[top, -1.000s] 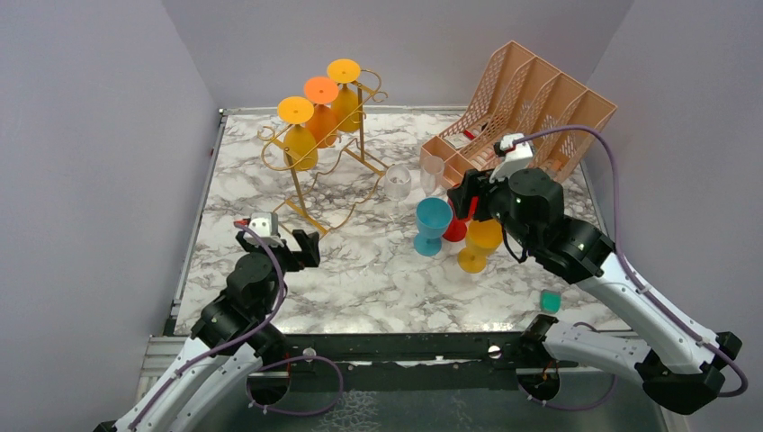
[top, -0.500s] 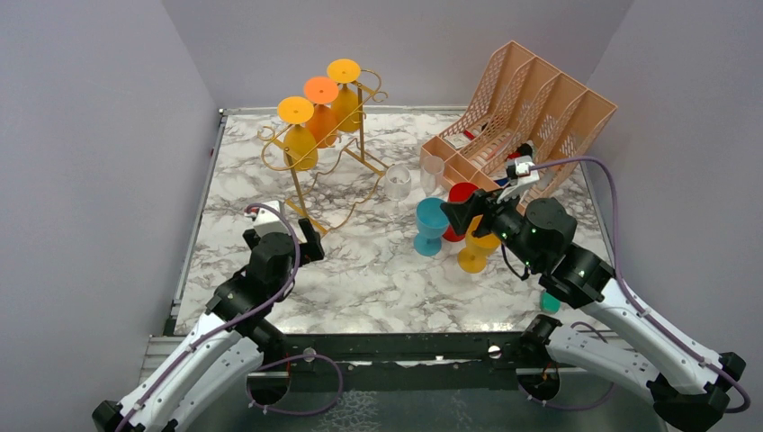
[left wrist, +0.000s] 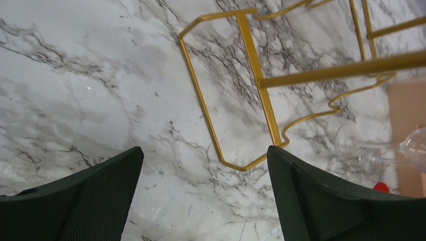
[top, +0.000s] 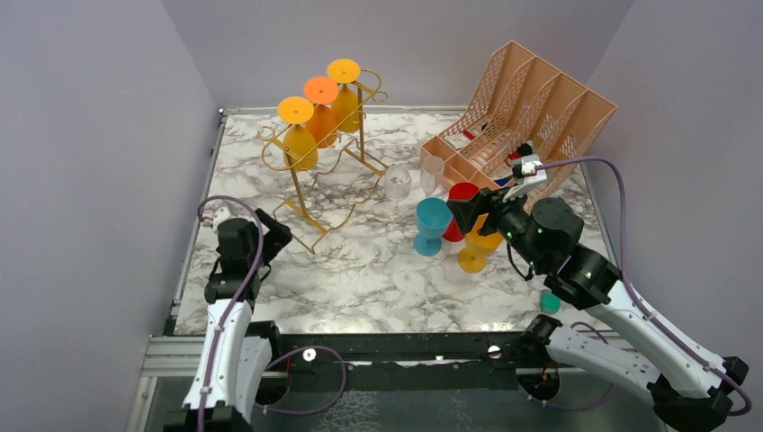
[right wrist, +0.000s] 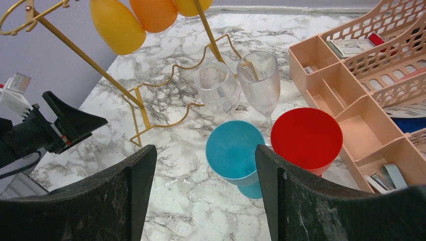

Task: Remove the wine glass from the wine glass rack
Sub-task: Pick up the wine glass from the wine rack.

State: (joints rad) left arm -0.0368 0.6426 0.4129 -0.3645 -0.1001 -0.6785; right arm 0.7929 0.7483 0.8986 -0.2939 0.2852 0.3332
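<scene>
The gold wire wine glass rack (top: 337, 148) stands at the back left of the marble table, with three glasses hanging bowl down: a yellow one (top: 300, 139), an orange one (top: 322, 112) and a second yellow one (top: 345, 97). They also show in the right wrist view (right wrist: 116, 24). My left gripper (top: 270, 232) is open and empty near the rack's looped foot (left wrist: 236, 120). My right gripper (top: 463, 210) is open and empty above the blue glass (right wrist: 235, 150) and red glass (right wrist: 306, 136).
Off the rack stand a blue glass (top: 432, 223), a red glass (top: 461, 200), a yellow glass (top: 477, 245) and two clear glasses (top: 399, 183). A peach lattice file organizer (top: 522, 112) fills the back right. A small teal object (top: 550, 301) lies by the front right edge.
My left arm has come down and turned near the rack's foot, gripper still open. My right arm has barely moved from the glasses, leaving the red glass standing, and stays open.
</scene>
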